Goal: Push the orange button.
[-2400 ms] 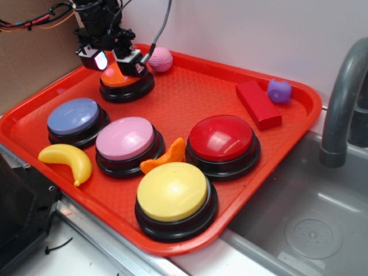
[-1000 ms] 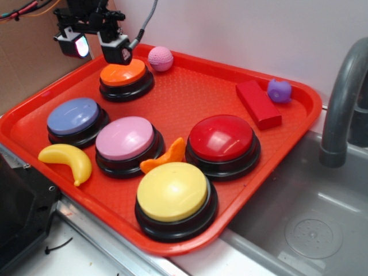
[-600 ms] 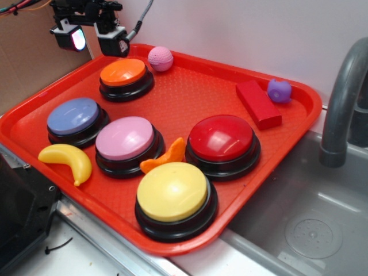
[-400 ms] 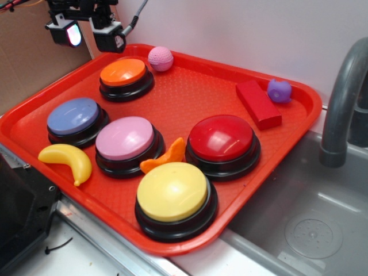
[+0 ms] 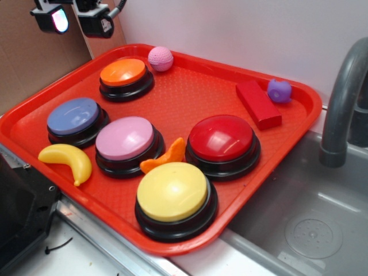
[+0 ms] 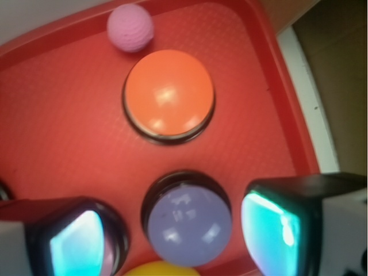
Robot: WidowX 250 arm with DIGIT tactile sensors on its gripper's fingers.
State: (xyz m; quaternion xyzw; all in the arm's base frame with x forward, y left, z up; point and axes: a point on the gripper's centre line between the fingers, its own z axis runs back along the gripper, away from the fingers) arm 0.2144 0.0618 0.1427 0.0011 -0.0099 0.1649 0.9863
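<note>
The orange button (image 5: 123, 72), a glossy orange dome on a black base, sits at the back left of the red tray (image 5: 190, 95). It shows in the wrist view (image 6: 168, 93) near the top centre. My gripper (image 5: 75, 20) hangs high above the tray's back left corner, up and left of the orange button, not touching it. Its jaws are open and empty. In the wrist view my gripper (image 6: 178, 236) has its glowing pads (image 6: 270, 233) spread wide at the bottom edge, over the blue button (image 6: 188, 218).
The tray also holds the blue button (image 5: 73, 117), a pink button (image 5: 125, 138), a red button (image 5: 221, 138), a yellow button (image 5: 172, 191), a pink ball (image 5: 160, 58), a toy banana (image 5: 66, 159), an orange curved toy (image 5: 167, 156), a red block (image 5: 258, 103) and a purple toy (image 5: 279, 90). A sink with a faucet (image 5: 342, 103) lies right.
My gripper has risen from on top of the orange button and moved up and to the left, away from it. The button is uncovered now.
</note>
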